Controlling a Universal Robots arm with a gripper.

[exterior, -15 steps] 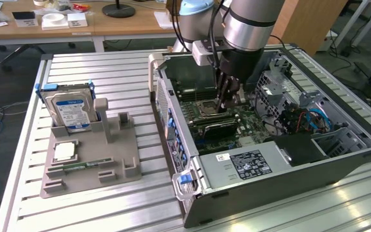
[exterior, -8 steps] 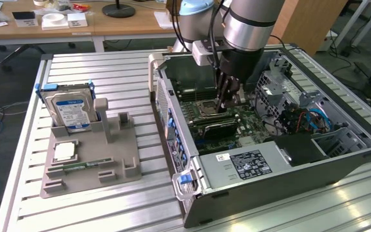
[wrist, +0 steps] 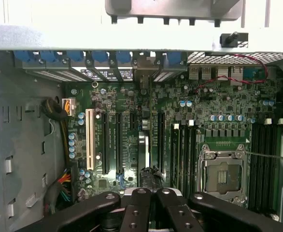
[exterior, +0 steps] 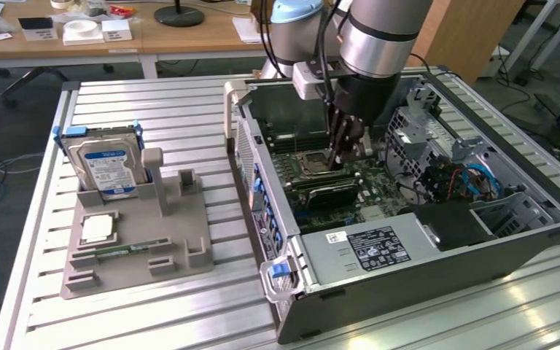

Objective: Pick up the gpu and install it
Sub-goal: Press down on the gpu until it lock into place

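step: install, gripper [wrist: 148, 193] closed and empty above gpu [wrist: 144, 154], which stands in its board [wrist: 219, 121] slot | need: press straight down

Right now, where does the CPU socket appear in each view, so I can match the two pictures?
Exterior view: the CPU socket sits on the motherboard inside the open computer case, near the middle of the picture.
Wrist view: the CPU socket lies on the motherboard between two banks of memory slots.
Shared landmark: the row of blue clips along the case wall beside the motherboard.
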